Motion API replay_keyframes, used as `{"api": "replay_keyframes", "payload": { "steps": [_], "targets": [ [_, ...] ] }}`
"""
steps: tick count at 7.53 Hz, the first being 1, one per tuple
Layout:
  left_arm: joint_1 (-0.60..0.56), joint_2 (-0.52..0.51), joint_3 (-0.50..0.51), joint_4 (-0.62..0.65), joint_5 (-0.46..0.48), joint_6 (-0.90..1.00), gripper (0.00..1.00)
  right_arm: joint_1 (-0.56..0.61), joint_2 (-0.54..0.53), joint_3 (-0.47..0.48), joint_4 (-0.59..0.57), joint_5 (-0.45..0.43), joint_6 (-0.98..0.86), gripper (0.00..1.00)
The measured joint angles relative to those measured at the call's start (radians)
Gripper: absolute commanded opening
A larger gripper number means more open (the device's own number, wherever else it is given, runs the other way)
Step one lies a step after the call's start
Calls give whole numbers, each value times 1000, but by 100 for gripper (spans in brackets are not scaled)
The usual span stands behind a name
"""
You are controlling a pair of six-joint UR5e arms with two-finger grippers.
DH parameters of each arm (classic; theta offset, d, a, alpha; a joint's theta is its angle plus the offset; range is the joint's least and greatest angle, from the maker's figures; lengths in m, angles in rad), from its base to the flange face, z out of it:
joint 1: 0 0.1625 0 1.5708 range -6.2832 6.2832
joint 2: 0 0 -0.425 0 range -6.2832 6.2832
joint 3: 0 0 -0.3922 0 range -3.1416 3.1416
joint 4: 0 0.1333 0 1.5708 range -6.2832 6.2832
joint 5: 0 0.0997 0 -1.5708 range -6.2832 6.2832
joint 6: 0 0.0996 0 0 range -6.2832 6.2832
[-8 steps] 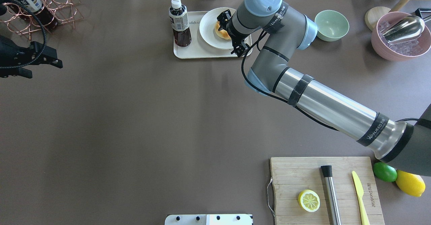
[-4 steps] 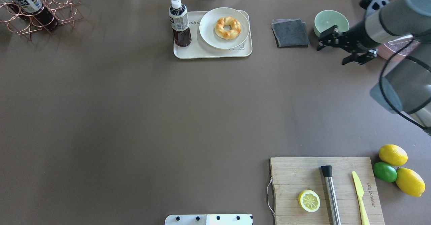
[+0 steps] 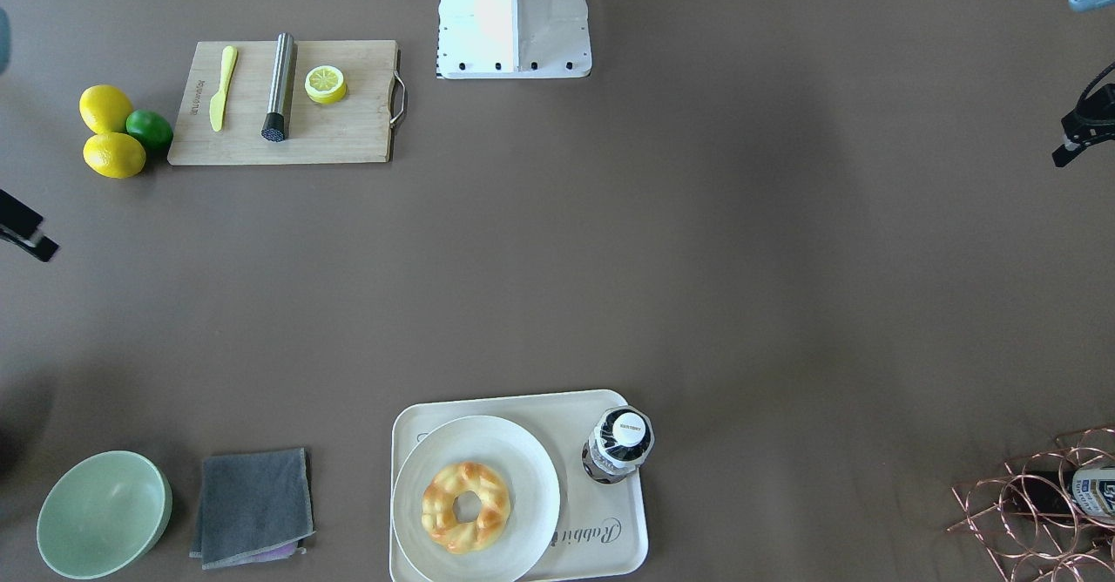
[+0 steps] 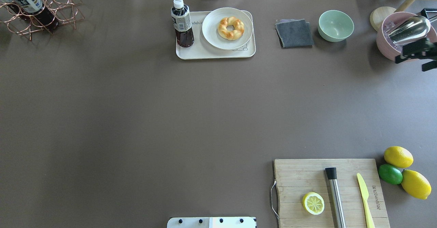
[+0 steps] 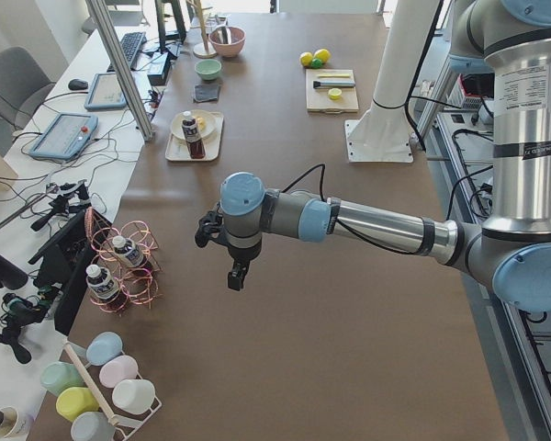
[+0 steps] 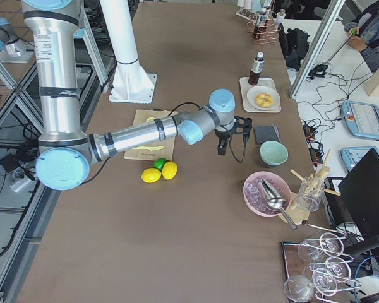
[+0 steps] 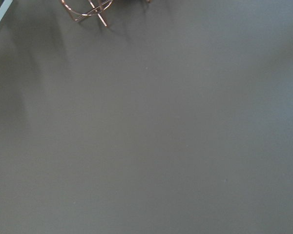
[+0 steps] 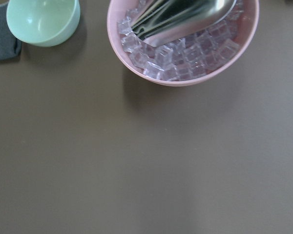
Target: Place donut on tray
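**Donut's on the tray, claws clear**

Donut (image 4: pixel 231 28) lies flat on the white plate (image 4: pixel 211 33). The plate sits on the tray (image 4: pixel 191 52) beside a tea bottle (image 4: pixel 182 23), so I judge the job done. My right claw (image 4: pixel 411 62) hangs spread & empty over the table, still moving away. It's by the pink bowl (image 8: pixel 185 82), which holds ice cubes (image 8: pixel 185 58) & a metal scoop (image 8: pixel 180 14). Green bowl (image 4: pixel 336 25) holds nothing. Left claw (image 5: pixel 222 253): spread wide open.

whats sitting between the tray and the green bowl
A folded dark grey cloth lies between the tray and the green bowl, touching neither; the overhead view shows it.
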Motion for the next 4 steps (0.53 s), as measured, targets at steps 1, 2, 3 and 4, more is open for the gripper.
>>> {"api": "replay_keyframes", "payload": {
  "steps": [1,2,3,4],
  "targets": [
    [-29,24,13,4,-1,55,97,67,-38,1,-64,10,-154,100],
    [-50,48,24,3,-2,94,97,113,-54,3,-138,11,-267,100],
    [-65,61,32,4,-3,112,97,137,-58,5,-205,4,-337,100],
    [-75,68,41,4,-3,119,97,134,-58,6,-255,-19,-372,100]
  ]
}}
